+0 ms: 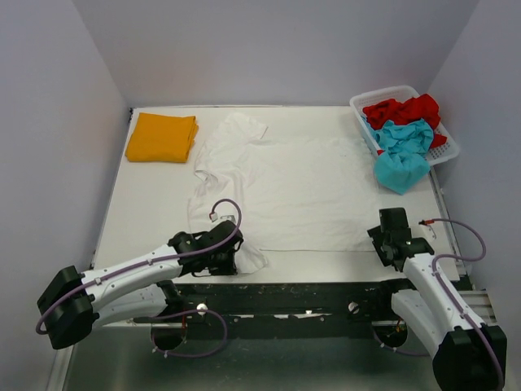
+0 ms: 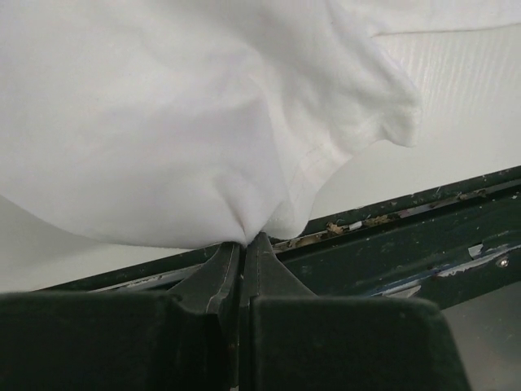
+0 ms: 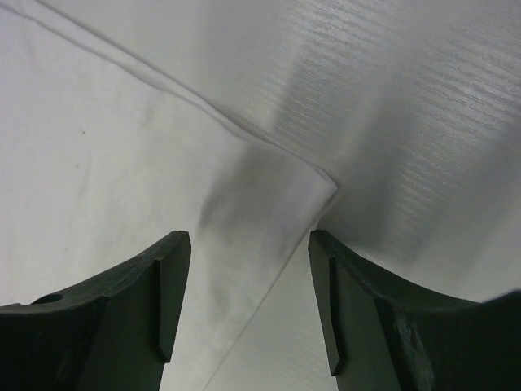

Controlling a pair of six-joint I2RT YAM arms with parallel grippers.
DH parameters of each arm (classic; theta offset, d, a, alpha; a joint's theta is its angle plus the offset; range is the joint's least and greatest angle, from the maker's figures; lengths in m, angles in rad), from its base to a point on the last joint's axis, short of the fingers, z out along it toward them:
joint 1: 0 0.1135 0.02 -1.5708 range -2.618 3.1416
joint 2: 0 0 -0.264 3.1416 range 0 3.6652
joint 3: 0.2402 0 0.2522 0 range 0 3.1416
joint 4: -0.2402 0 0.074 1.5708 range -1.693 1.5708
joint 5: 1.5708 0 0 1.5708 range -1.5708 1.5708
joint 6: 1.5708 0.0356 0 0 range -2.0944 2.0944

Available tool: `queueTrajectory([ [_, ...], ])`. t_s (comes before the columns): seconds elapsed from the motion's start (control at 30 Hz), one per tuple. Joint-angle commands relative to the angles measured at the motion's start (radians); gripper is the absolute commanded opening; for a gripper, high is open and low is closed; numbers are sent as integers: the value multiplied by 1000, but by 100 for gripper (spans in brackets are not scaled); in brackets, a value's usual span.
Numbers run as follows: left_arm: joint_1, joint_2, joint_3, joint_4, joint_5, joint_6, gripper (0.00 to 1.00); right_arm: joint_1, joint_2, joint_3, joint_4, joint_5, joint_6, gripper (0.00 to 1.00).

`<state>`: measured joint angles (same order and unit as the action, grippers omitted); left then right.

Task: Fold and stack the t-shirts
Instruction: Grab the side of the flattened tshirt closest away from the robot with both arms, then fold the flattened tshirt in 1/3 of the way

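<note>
The orange-yellow t-shirt [image 1: 161, 137] lies folded in the far left corner of the tabletop [image 1: 146, 213], well apart from both arms. Just to its right the white t-shirt [image 1: 301, 191] is spread over the middle of the tabletop. Its right part lies flat and its left side is rumpled, with a sleeve pointing to the far edge. Far right, the white lattice basket [image 1: 449, 151] holds the red t-shirt [image 1: 403, 110], and the teal t-shirt [image 1: 401, 156] spills over its near rim onto the tabletop beside the white one.

At the near left corner of the white t-shirt the left fingers [image 2: 242, 259] are pressed together, pinching a gathered fold of the cloth. The fabric fans out from their tips above the dark frame rail [image 2: 391, 236] at the tabletop's near edge.

At the near right, the right fingers [image 3: 173, 273] stand well apart, one on each side of the shirt's near right corner. That corner lies flat between them, ungripped. Whether the tips touch the cloth cannot be told.
</note>
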<state>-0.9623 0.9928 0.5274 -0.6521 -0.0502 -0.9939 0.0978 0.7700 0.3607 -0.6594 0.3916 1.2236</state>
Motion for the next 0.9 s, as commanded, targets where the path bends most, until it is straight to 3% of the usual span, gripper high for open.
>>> queueTrajectory([
  [0.0,12,-37,2,5,-22,26,0,-3,46,-1,30,21,30,65],
  [0.3,40,-39,20,16,-16,46,0,-3,65,-87,119,-4,119,50],
  [0.37,44,-34,30,17,-18,49,0,-3,42,-101,127,-5,129,37],
  [0.5,46,-28,38,0,-16,41,0,-3,-33,-78,99,13,92,2],
  [0.67,45,-74,10,-25,16,12,0,-2,-128,-11,-23,22,93,1],
  [0.87,6,-233,-56,-63,44,-76,0,-4,-252,50,-138,8,76,1],
])
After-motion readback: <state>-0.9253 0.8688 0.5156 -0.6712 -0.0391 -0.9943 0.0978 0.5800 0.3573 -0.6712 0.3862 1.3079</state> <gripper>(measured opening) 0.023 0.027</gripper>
